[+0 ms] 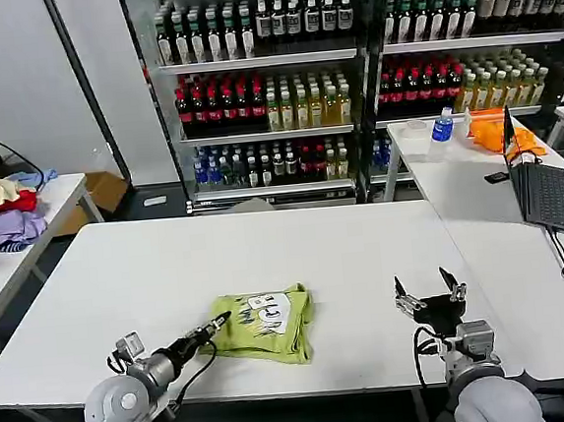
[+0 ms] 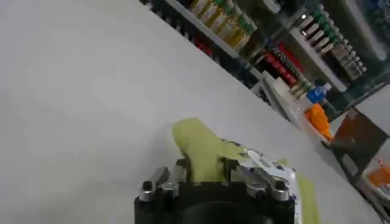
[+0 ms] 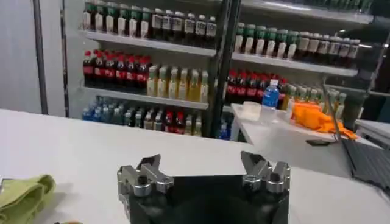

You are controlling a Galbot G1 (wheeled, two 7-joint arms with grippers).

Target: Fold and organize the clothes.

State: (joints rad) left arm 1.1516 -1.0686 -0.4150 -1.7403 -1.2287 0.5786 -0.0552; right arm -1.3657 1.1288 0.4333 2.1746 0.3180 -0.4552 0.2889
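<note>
Your T-shirt (image 1: 263,325) lies bunched into a rough folded bundle on the tabletop (image 1: 266,252), near the front edge and a little left of centre, with the white print facing up toward the far side. Expect it to be light, limp cotton: it will sag, drag and unfold if you lift it by one layer, and it won't hold a crease unless you press it flat. Its long axis runs roughly left to right across the tabletop, with the thicker rolled edge at the right end. Your left claw (image 1: 216,324) sits at the bundle's left edge, low on the tabletop; from its wrist view the fingers look drawn in around a fold of the cloth, so judge it as pinching the shirt there. Take hold at a hem or corner through all layers rather than the middle. Your right claw (image 1: 428,291) stands well to the right of the shirt, above the tabletop, jaws spread wide and holding nothing.
</note>
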